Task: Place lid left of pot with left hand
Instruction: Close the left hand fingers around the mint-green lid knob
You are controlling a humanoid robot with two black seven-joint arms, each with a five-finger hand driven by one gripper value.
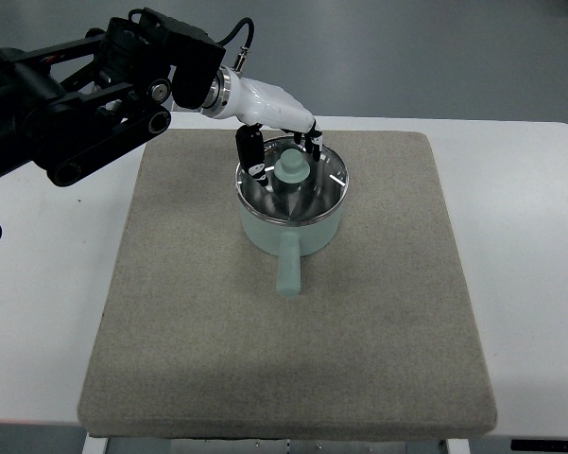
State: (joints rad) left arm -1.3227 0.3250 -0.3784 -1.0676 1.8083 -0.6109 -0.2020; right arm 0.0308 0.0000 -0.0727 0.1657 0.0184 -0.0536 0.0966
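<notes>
Grey-beige mat (359,359) covers a white table (520,284); grey floor behind. On the mat's far middle stands the mint pot (289,222), lid (290,180) on it. Left hand (282,142) is open at the lid's knob.

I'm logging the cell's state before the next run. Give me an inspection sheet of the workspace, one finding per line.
Surface: white table with a grey-brown mat lying flat on it.
Job's things: pale green pot near the mat's far middle, handle pointing toward the camera; lid still on the pot.
Clutter: nothing seen.
Hands: left hand reaches over the pot, fingers on either side of the lid's knob, not gripping it. Right hand not in view.
Cables: black cable looping at the left wrist.
Surroundings: grey floor beyond the table.
</notes>
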